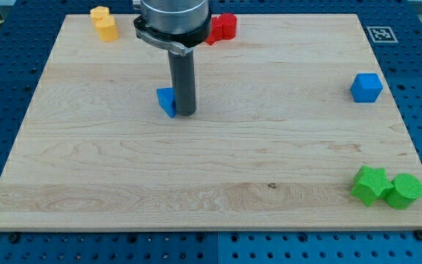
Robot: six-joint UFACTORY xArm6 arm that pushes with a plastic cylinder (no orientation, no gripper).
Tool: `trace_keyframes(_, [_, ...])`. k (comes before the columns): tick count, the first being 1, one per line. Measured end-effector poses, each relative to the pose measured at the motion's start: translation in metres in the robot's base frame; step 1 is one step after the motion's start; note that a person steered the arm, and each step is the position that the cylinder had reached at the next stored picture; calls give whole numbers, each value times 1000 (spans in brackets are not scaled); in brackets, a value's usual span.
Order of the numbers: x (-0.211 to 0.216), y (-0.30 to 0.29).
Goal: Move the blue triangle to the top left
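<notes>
**Rod tip against the blue triangle, mid-board**

Board (218,209) of pale wood fills the view, resting on a blue perforated bench. Nearest, at the board's bottom right corner, a green star-shaped block (369,184) and a green cylinder (404,191) sit touching each other. Further up, close to the right edge, a blue cube (366,87) stands alone.

Left of the board's centre lies the blue triangle (168,101), the block the task concerns. My tip (185,114) rests on the wood immediately to the triangle's right, touching it or nearly so; the rod hides part of the block. There are no jaws on this arm, only the plain rod, so nothing is grasped.

Farthest away, along the top edge, two red blocks show side by side, one partly behind the arm's housing, its shape unclear. Two yellow blocks occupy the top left corner area.

The pushing step appears to be under way, with the triangle well short of the top left. From the right side, a push sends it leftward only. The next move probably calls for contact from below and right, steering diagonally while stopping short of the yellow blocks.
</notes>
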State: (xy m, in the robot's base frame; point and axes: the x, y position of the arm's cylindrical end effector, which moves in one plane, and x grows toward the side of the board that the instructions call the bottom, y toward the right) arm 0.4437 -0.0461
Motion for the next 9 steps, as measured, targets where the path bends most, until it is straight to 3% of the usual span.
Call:
trace_keyframes(1, [26,-3])
trace_keyframes(6, [-119,-59])
trace_keyframes(9, [-155,-84])
